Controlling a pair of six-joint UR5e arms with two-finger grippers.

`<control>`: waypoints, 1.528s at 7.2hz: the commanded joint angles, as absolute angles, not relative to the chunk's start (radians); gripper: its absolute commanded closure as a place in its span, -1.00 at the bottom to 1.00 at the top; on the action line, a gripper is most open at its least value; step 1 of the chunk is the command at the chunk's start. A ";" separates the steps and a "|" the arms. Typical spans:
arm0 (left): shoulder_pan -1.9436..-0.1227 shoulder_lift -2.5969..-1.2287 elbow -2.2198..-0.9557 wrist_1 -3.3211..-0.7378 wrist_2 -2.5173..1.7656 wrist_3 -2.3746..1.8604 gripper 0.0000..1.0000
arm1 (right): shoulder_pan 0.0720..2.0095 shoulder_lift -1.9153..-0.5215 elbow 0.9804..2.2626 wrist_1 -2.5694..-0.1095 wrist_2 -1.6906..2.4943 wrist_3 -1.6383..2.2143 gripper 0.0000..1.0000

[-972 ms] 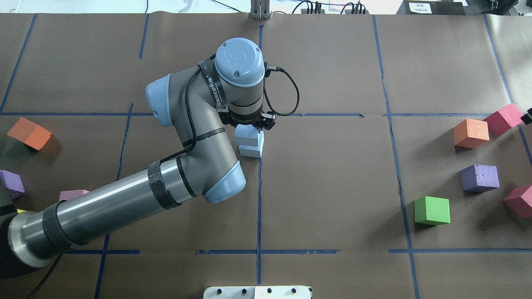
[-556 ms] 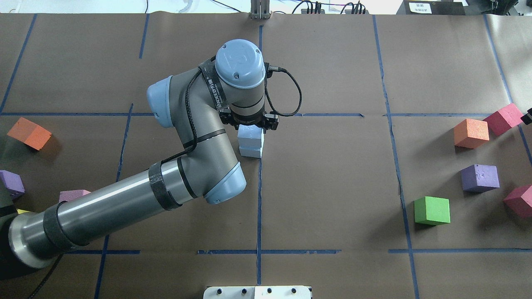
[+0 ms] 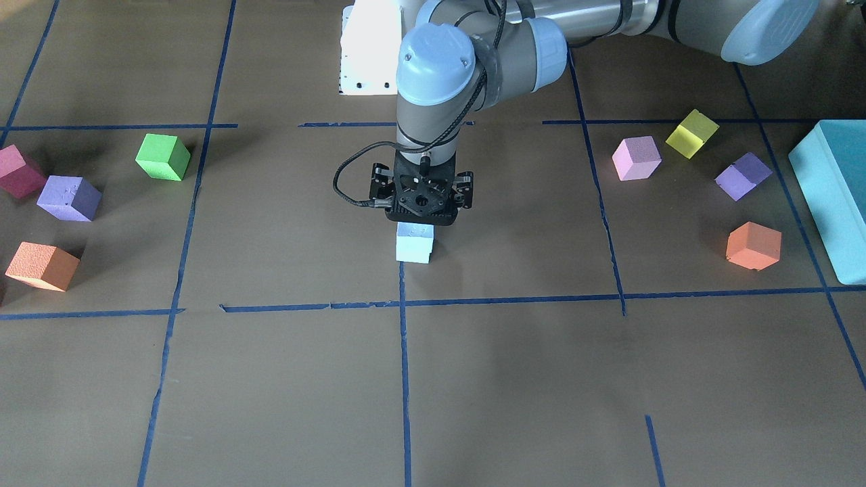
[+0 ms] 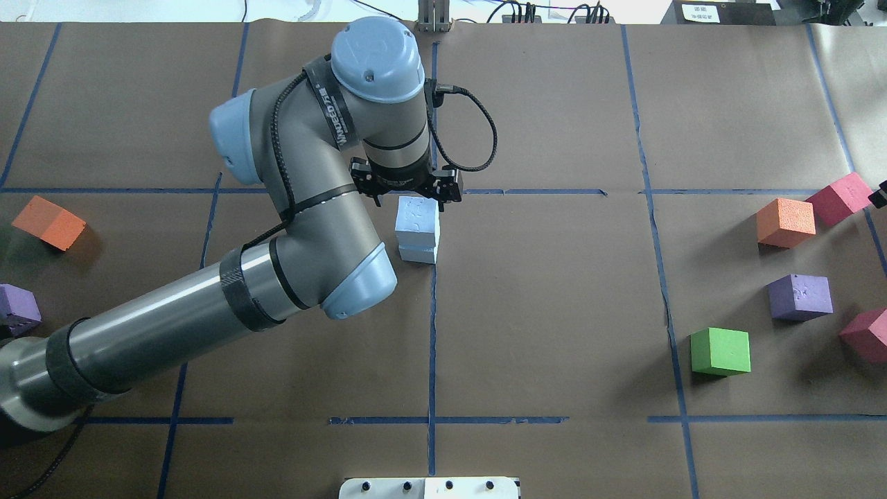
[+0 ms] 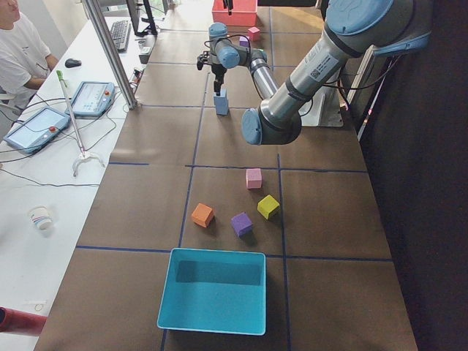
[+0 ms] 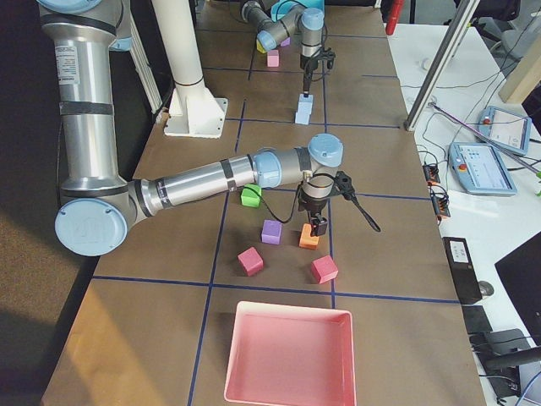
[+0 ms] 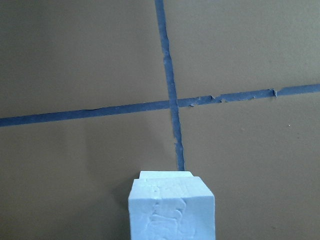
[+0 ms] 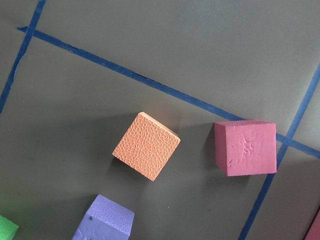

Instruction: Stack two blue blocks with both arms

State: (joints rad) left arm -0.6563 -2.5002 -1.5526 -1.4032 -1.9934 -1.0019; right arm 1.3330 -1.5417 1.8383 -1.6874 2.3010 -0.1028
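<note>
the two blue blocks are stacked near the middle of the table point(image 4: 554, 312): the upper blue block point(image 4: 416, 216) sits flat on the lower blue block point(image 4: 418, 254), close to square with it. in the left wrist view only a thin edge of the lower one peeks out past the top one. the stack stands just beside the centre strip of blue tape point(image 7: 170, 105), on the robot's left of it and close to a tape crossing. the left arm point(image 4: 173, 326) reaches over from its side, and the left gripper point(image 4: 407, 196) points straight down over the stack with its fingers spread and nothing between them. the upper block is under the fingers rather than within them. the side views are too small to show whether the fingertips clear its top face. the right arm point(image 6: 203, 182) is well apart from the stack, out among the loose cubes at the table's right end. the right gripper point(image 6: 315, 224) hangs over an orange cube point(image 8: 146, 146), with a crimson cube point(image 8: 246, 147) and a purple cube point(image 8: 105, 220) near it. i cannot tell whether the right gripper's fingers are parted or closed. a green cube point(image 4: 721, 351) lies alone nearer the robot.
</note>
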 commanded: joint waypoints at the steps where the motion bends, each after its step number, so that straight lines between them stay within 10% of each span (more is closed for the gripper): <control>1: -0.736 -2.319 -1.790 -1.293 -1.999 -0.875 -1.00 | 1.333 -1.546 1.835 -1.687 2.301 -0.110 -0.99; 3: -0.948 -2.026 -1.962 -1.296 -2.123 -0.494 -1.00 | 1.415 -1.610 1.835 -1.687 2.330 -0.194 -0.99; 11: -1.624 -1.464 -1.718 -1.419 -2.347 0.342 -1.00 | 1.572 -1.773 1.807 -1.687 2.352 -0.258 -0.99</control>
State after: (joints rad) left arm -1.5972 -1.5447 -1.7375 -1.3796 -2.3489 0.3266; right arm 1.5716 -1.7762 1.8079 -1.6874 2.3504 -0.2584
